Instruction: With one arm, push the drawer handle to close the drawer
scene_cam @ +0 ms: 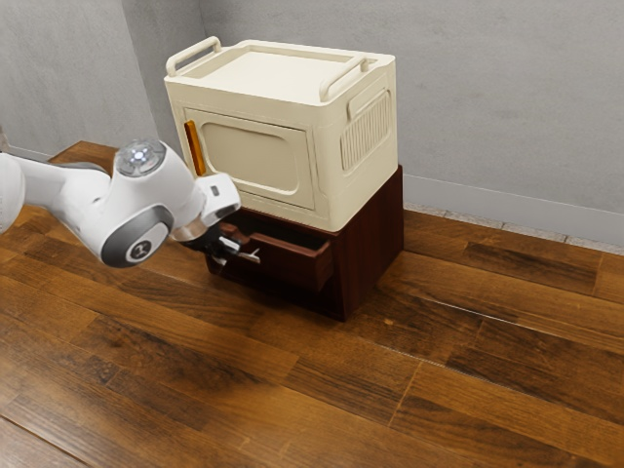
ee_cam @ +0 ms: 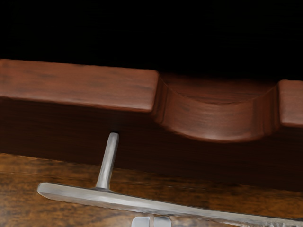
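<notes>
Nearest is the wood floor (scene_cam: pixel 292 409). At the exterior view's left, the black gripper (scene_cam: pixel 223 253) is in front of the drawer (scene_cam: pixel 289 263). Its two fingers (ee_cam: pixel 141 222) are close together, with a thin gap and nothing held. The silver handle (ee_cam: pixel 128 203) runs across just past the fingertips, on the drawer side; I cannot tell if they touch. Behind the handle, the drawer sticks out, part open, from the dark red cabinet (scene_cam: pixel 376 244). A cream box (scene_cam: pixel 364 185) sits on top. Farthest is the gray wall (scene_cam: pixel 497 97).
</notes>
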### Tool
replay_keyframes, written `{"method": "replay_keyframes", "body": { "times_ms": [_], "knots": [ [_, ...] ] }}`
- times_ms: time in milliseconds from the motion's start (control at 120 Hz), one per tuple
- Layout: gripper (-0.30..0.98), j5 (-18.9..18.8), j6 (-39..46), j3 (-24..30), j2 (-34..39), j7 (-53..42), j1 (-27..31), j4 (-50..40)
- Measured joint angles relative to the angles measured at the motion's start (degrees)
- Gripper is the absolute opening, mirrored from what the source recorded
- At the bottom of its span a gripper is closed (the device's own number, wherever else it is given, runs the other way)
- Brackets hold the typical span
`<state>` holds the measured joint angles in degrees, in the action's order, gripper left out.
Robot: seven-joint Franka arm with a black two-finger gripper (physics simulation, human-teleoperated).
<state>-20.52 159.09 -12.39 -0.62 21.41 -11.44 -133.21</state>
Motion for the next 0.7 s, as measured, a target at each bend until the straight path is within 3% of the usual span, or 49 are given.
{"method": "replay_keyframes", "body": {
  "times_ms": [700],
  "knots": [
    [-0.10,-2.83,7.49,0.07,-7.31,0.32,-0.33,6.24]
  ]
}}
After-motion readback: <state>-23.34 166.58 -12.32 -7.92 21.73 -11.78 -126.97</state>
